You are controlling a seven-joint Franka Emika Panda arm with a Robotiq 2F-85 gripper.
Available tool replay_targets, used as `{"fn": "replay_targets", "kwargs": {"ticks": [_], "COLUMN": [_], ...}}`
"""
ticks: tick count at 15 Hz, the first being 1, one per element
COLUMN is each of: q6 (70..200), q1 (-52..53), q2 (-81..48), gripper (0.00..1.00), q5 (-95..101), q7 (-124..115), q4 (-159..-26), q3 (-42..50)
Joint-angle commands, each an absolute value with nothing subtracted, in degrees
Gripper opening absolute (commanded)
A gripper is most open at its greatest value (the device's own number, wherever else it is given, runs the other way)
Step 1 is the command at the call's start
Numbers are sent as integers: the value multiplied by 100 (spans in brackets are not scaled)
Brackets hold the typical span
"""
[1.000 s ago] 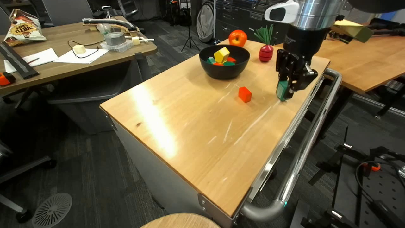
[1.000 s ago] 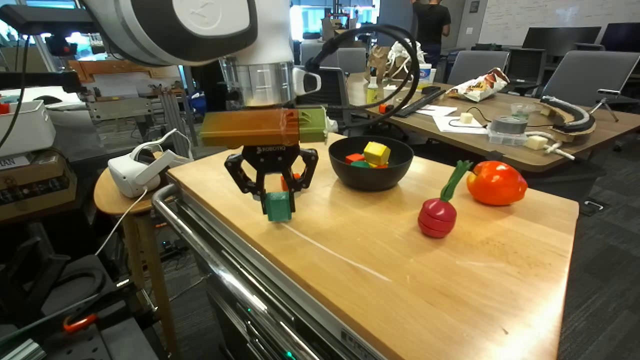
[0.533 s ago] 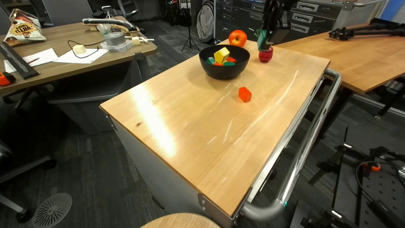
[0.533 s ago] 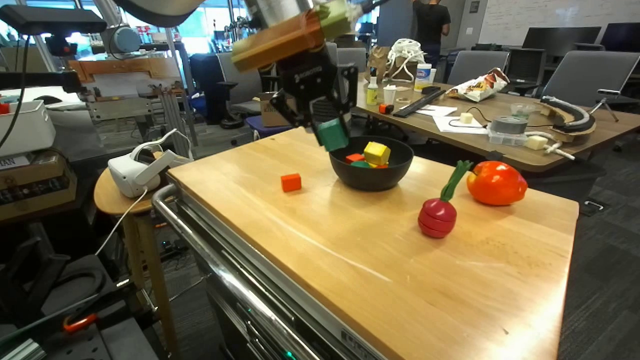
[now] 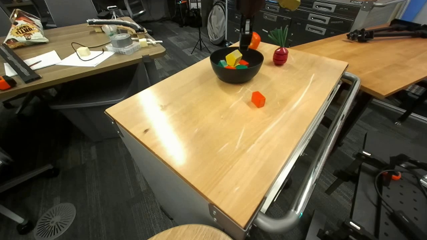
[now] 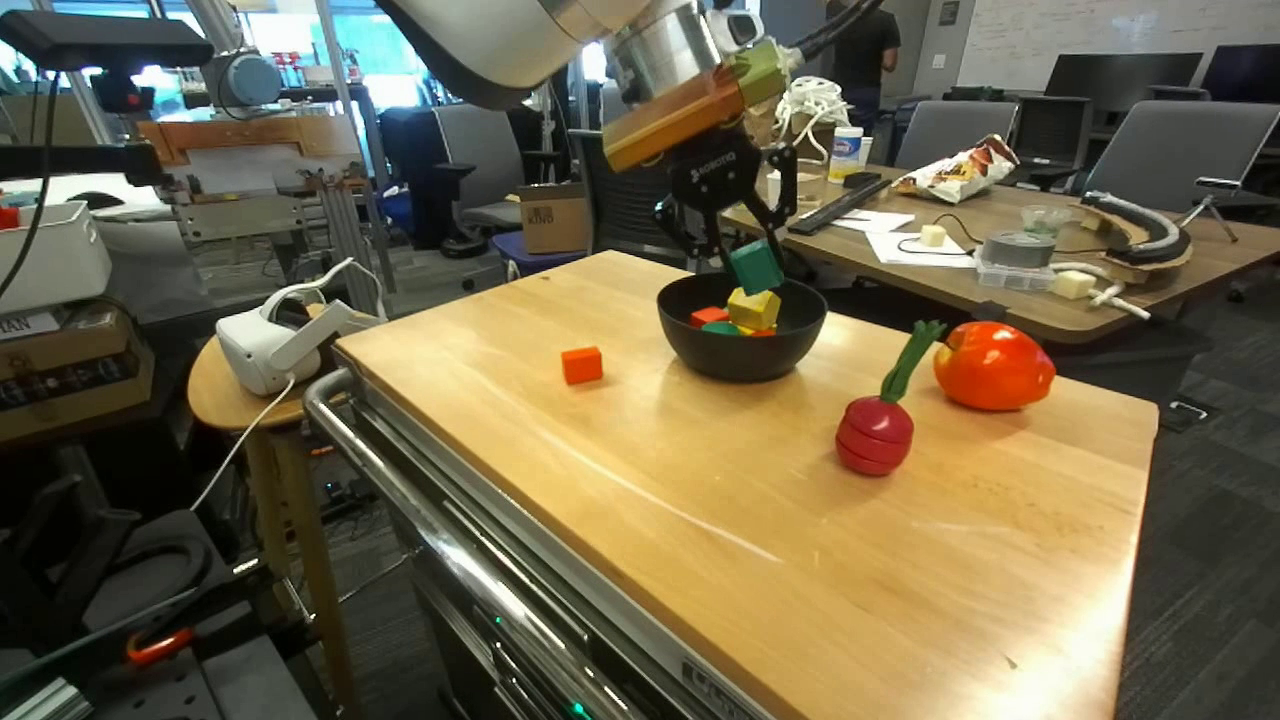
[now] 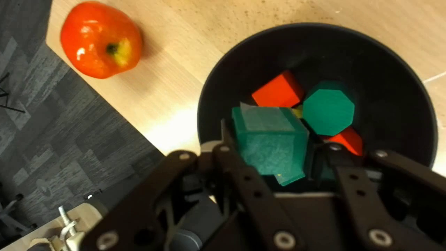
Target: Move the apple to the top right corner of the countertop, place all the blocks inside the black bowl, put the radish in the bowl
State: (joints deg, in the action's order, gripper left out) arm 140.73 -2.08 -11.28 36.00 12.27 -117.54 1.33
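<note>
Aslant, hand [image 6: 753, 262] above bowl [image 6: 742, 359], green block [image 6: 758, 270] clasped

Claw [image 6: 750, 258]: black, two-sided, made of slim jointed links [image 6: 787, 187]
Lettering [image 6: 713, 167]: pale capitals reading "ROBOTIQ" across the claw's black body [image 6: 715, 192]
Screws [image 7: 284, 240]: round, silvery, dark-centred, on the claw's links in the wrist view; small dark holes [image 7: 258, 194] nearby
Casing [image 6: 672, 120] just above the claw: flat-sided, orange, with a yellow-green end piece [image 6: 762, 73]
Collar [image 6: 665, 55] higher above the claw: shiny silver cylinder, a rounded white knob [image 6: 737, 32] beside it
Cables [image 6: 840, 28] above the claw: black, smooth
Arm [image 6: 530, 45] above the collar: glossy white, rounded, edged in black
</note>
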Motion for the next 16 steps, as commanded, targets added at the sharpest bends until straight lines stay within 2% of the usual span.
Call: {"fn": "replay_targets", "kwargs": {"ticks": [1, 6, 12, 13, 16], "q6": [13649, 13289, 13273, 13279, 13448], "q1": [-143, -173, -215, -208, -170], "q2": [-1925, -1981, -1705, -1684, -1503], "gripper": [18, 18, 18, 61, 81], "q5": [3217, 2842, 2651, 2670, 2768], "q7": [1465, 1711, 1958, 1952, 1889], "q4": [-10914, -10624, -11055, -11108, -11365], "q3": [128, 149, 137, 145, 143]}}
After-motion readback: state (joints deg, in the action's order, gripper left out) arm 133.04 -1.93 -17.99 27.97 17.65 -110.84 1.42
